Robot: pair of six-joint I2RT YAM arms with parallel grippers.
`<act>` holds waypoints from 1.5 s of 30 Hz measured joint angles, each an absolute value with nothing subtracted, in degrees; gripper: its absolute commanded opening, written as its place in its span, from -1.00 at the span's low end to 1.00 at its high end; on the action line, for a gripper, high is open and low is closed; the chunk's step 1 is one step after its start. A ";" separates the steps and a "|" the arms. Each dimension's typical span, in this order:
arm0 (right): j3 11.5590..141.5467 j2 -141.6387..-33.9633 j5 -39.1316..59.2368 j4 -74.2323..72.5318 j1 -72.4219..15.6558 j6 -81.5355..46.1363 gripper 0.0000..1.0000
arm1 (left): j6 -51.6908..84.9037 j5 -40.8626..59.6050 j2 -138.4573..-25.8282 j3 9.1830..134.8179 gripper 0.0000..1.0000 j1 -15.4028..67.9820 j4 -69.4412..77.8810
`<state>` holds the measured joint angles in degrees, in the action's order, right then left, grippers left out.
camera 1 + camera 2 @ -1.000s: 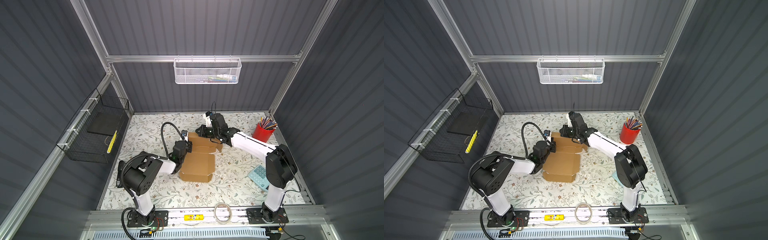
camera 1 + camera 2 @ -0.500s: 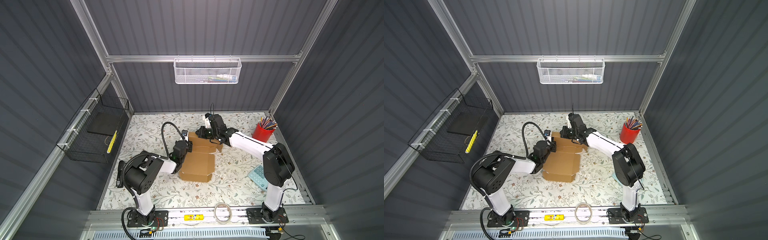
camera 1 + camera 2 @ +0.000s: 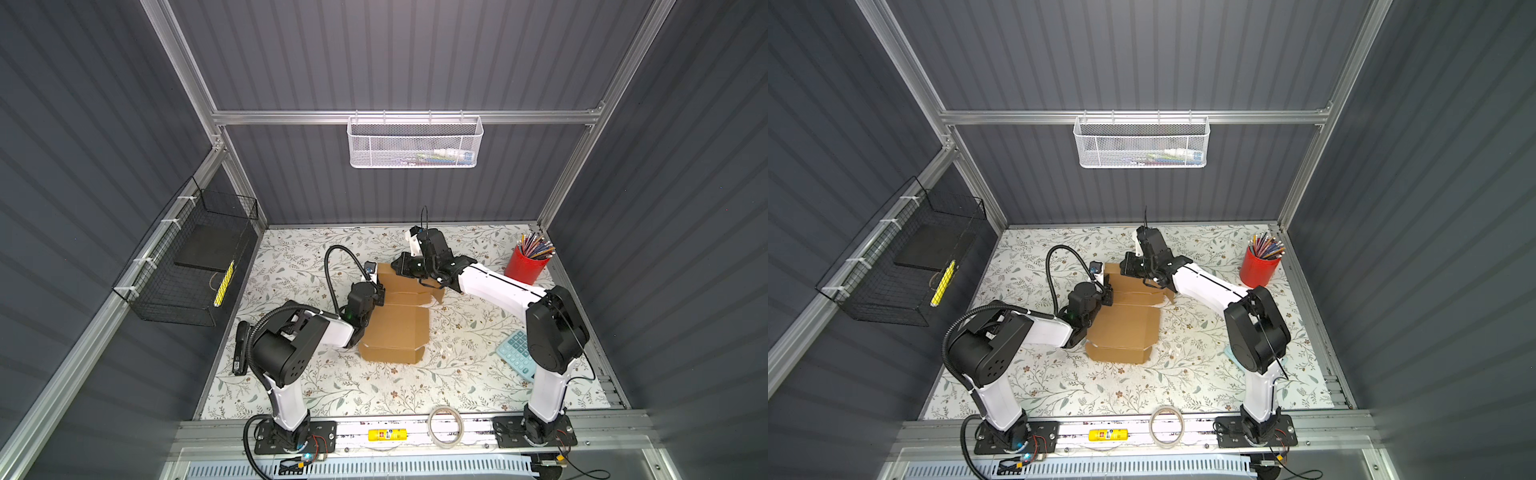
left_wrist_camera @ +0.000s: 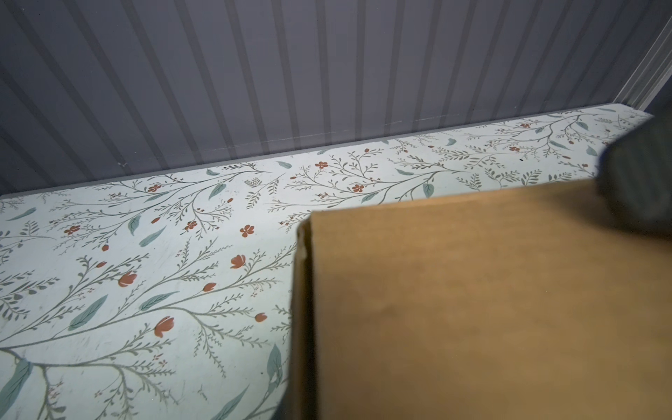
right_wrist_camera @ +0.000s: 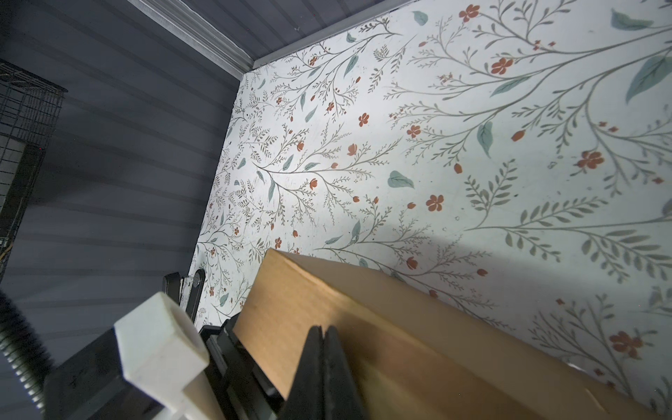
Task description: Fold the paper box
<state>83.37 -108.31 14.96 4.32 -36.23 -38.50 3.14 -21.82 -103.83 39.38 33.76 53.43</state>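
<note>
If the closed right pincer (image 5: 322, 329) slips, the paper box (image 3: 395, 328) may spring open; whether the left pincer (image 3: 377, 291) grips, I cannot tell.

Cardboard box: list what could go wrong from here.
1. The right gripper is shut beside the cardboard box's far panel, not clamped on it, so that panel may spring back.
2. The left gripper works close beside it at the same far end; they could collide.
3. The box's near end lies unheld and may slide.
</note>
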 measured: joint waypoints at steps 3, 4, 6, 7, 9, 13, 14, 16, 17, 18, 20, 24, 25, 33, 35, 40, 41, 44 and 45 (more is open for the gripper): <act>83.37 -108.31 14.96 4.32 -36.23 -38.52 -0.92 | 3.14 -22.11 -103.85 39.35 -0.50 33.76 53.15; 83.35 -108.31 14.96 4.32 -36.23 -38.52 -0.92 | 3.14 -22.28 -103.88 39.35 -0.46 33.76 53.12; 83.35 -108.31 14.96 4.32 -36.23 -38.52 -0.92 | 3.14 -22.48 -104.07 39.35 -0.40 33.76 53.12; 83.35 -108.31 14.96 4.32 -36.23 -38.52 -0.93 | 3.11 -22.50 -104.20 39.35 -0.37 33.76 53.12; 83.35 -108.31 14.96 4.32 -36.23 -38.52 -0.93 | 3.05 -22.70 -104.79 39.35 -0.29 33.76 53.15; 83.35 -108.31 14.96 4.32 -36.23 -38.52 -0.93 | 2.98 -23.14 -106.37 39.35 -0.19 33.76 53.12; 83.35 -108.31 14.96 4.34 -36.23 -38.52 -0.93 | 2.98 -23.22 -106.67 39.35 -0.17 33.76 53.12; 83.35 -108.31 14.96 4.34 -36.23 -38.52 -0.93 | 2.98 -23.46 -106.80 39.35 -0.14 33.76 53.19; 83.35 -108.31 14.96 4.32 -36.23 -38.52 -0.93 | 2.98 -23.59 -106.80 39.38 -0.14 33.76 53.23; 83.35 -108.31 14.96 4.32 -36.23 -38.52 -0.93 | 2.98 -23.75 -106.80 39.38 -0.14 33.76 53.21; 83.35 -108.31 14.96 4.32 -36.23 -38.52 -0.94 | 3.01 -23.97 -106.87 39.44 -0.21 33.76 53.17; 83.35 -108.31 14.96 4.27 -36.23 -38.54 -0.93 | 3.29 -24.08 -107.39 40.18 -0.49 33.76 53.15; 83.35 -108.31 14.96 4.27 -36.21 -38.54 -0.94 | 3.22 -24.10 -107.42 40.27 -0.55 33.76 53.10; 83.35 -108.31 14.98 4.27 -36.23 -38.54 -0.94 | 3.20 -24.45 -107.44 40.32 -0.68 33.76 53.06; 83.35 -108.31 14.98 4.27 -36.23 -38.54 -0.94 | 3.20 -24.51 -107.44 40.29 -0.73 33.76 53.06; 83.35 -108.31 14.98 4.27 -36.23 -38.54 -0.93 | 3.57 -24.86 -107.44 40.29 -0.89 33.76 53.15; 83.35 -108.31 14.98 4.27 -36.23 -38.54 -0.94 | 3.64 -24.93 -107.44 40.29 -0.91 33.76 53.21; 83.35 -108.31 15.03 4.27 -36.25 -38.54 -0.94 | 3.70 -25.10 -107.28 39.99 -0.96 33.76 53.58; 83.35 -108.31 14.98 4.29 -36.32 -38.52 -0.94 | 3.75 -25.12 -107.20 39.79 -1.00 33.76 53.63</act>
<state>83.35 -108.31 14.98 4.29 -36.32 -38.52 3.75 -25.12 -107.20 39.79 33.76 53.63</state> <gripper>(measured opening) 0.049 0.070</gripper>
